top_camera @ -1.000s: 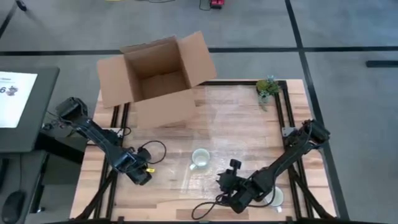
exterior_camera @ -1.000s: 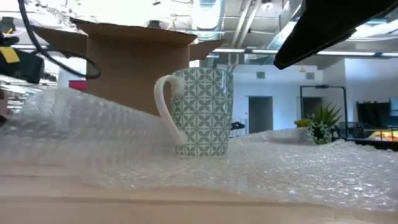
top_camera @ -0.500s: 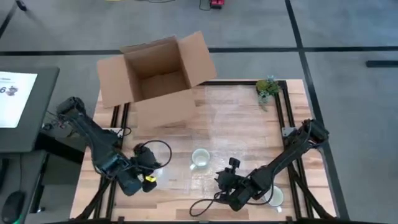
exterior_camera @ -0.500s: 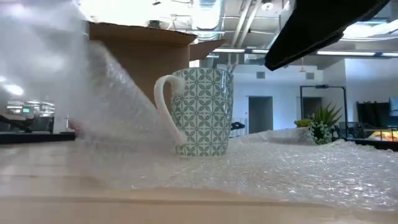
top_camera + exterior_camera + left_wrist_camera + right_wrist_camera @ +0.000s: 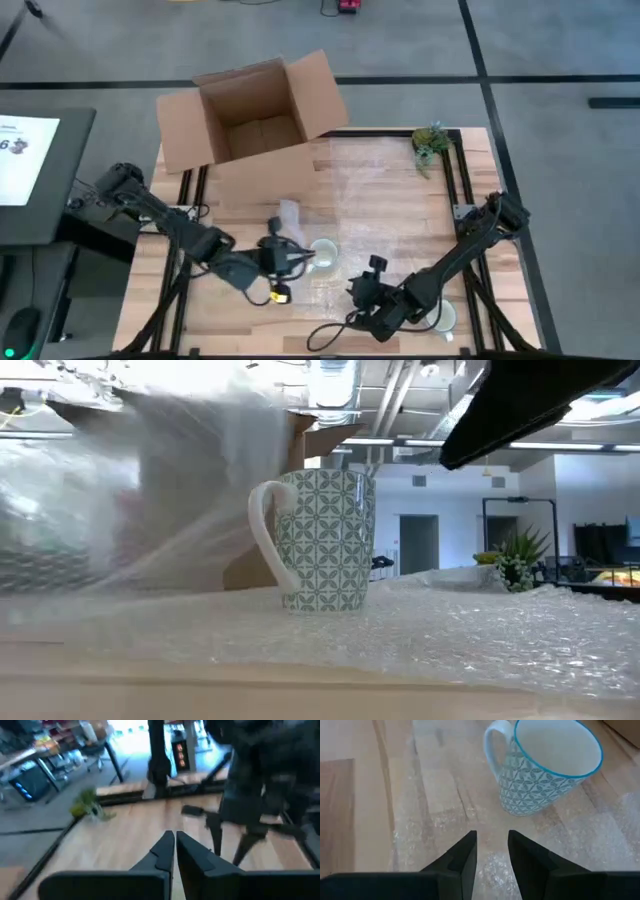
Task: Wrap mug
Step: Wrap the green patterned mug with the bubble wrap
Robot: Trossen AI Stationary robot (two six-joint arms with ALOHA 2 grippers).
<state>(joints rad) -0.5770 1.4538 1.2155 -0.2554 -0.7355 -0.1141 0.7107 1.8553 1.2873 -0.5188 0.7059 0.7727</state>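
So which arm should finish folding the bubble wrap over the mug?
Left. Its tool is shut on the clear bubble wrap sheet, lifted beside the patterned mug. The right tool is open, holding nothing.

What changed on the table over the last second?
The left gripper swept from the table's left edge toward the mug, pulling the bubble wrap up and over toward it. The mug, box and right gripper stayed put.

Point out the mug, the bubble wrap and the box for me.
mug (image 5: pixel 547 775), right wrist view, patterned side wall below the rim.
bubble wrap (image 5: pixel 470 625), low view, flat sheet right of the mug.
box (image 5: pixel 252 128), high view, inner floor of the open carton.
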